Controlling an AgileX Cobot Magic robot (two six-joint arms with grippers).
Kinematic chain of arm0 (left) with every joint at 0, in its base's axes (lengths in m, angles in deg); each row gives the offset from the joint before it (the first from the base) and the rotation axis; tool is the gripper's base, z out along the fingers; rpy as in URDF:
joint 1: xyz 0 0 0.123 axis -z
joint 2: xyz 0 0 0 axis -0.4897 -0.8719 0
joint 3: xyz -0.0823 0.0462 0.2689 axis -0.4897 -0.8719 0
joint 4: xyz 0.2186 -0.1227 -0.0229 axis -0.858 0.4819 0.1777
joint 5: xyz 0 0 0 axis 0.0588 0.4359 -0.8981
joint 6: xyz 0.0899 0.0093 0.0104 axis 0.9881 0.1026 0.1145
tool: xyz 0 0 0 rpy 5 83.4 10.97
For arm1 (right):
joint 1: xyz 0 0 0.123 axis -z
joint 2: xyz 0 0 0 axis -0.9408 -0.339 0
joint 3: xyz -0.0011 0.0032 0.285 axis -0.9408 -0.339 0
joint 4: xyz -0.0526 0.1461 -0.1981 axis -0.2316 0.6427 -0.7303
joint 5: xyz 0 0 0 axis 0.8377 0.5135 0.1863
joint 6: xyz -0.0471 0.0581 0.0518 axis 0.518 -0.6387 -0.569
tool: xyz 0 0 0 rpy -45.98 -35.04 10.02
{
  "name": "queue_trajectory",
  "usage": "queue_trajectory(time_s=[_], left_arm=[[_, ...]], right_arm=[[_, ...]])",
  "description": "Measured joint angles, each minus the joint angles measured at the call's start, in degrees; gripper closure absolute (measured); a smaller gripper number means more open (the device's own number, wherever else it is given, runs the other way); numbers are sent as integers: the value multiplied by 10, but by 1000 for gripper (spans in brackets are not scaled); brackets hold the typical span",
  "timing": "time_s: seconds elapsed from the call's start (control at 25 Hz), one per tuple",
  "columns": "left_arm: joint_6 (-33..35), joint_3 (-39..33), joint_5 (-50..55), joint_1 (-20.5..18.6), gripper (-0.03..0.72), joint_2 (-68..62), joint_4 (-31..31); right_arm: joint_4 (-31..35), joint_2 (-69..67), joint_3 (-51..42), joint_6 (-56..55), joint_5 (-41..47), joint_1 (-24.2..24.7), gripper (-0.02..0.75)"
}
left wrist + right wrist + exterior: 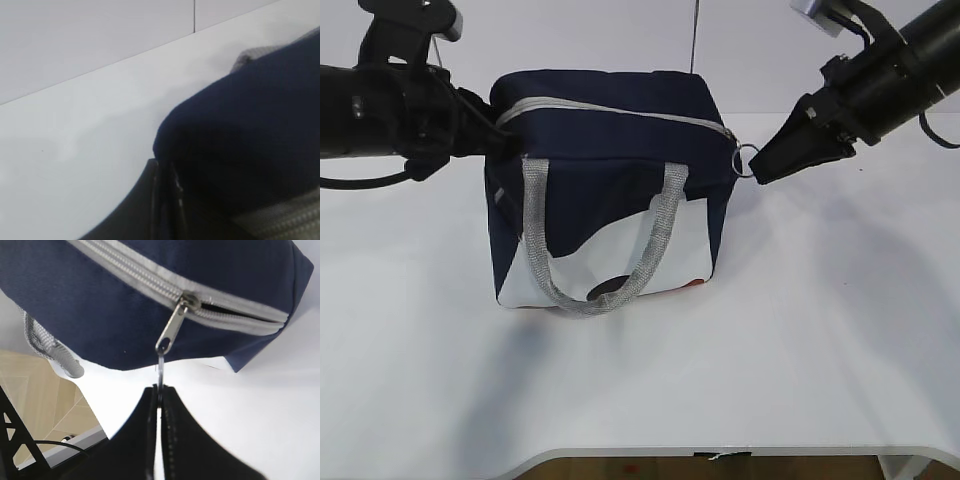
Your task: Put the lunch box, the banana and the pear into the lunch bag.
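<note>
The navy lunch bag (610, 150) stands mid-table with grey handles and a white lower patch, its grey zipper (620, 110) nearly shut. My right gripper (757, 172) is shut on the metal ring pull (745, 160) at the bag's right end; in the right wrist view (160, 389) its jaws pinch the ring below the zipper slider (187, 302). My left gripper (500, 130) is shut on the bag's fabric (240, 140) at the upper left corner (167, 167). Lunch box, banana and pear are not visible.
The white table (820, 330) spreads around the bag, with its front edge (720, 452) near the bottom. A pale wall (620, 30) rises behind. Floor shows past the table in the right wrist view (30, 390).
</note>
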Motion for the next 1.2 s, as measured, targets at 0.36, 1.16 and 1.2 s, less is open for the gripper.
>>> queue_trajectory(time_s=[0.36, 1.16, 1.2], left_arm=[[1, 0, 88, -1, 611, 70, -48], [2, 64, 276, 115, 423, 153, -236], [2, 67, 269, 125, 426, 153, -245]], right_arm=[[0, 0, 0, 0, 3, 0, 731], [0, 0, 0, 0, 3, 0, 731], [0, 0, 0, 0, 3, 0, 731]])
